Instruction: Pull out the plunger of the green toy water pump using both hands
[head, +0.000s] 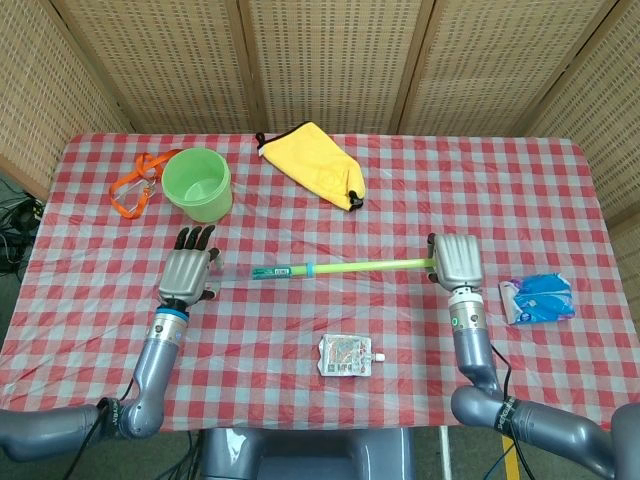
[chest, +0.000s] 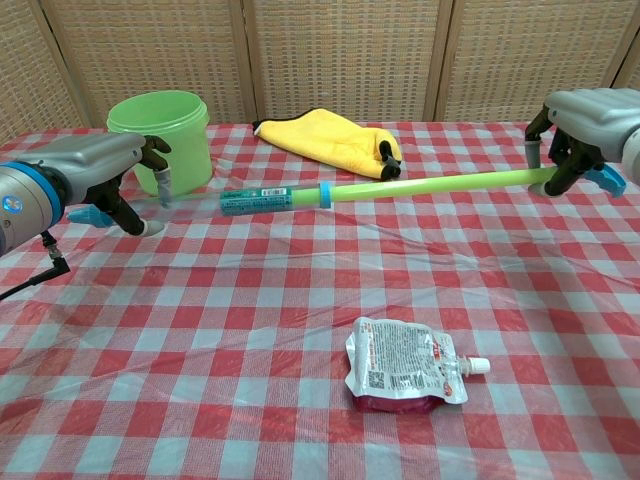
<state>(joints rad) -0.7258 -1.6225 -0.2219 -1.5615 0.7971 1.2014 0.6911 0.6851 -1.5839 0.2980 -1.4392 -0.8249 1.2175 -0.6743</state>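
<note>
The toy water pump hangs level above the checked table between my two hands. My left hand grips its clear barrel end, near the teal label. My right hand grips the far end of the light green plunger rod. A long stretch of the rod shows beyond the blue collar. The blue handle tip pokes out past my right hand.
A green bucket stands behind my left hand, an orange strap beside it. A yellow bag lies at the back. A drink pouch lies near the front, a blue packet at the right.
</note>
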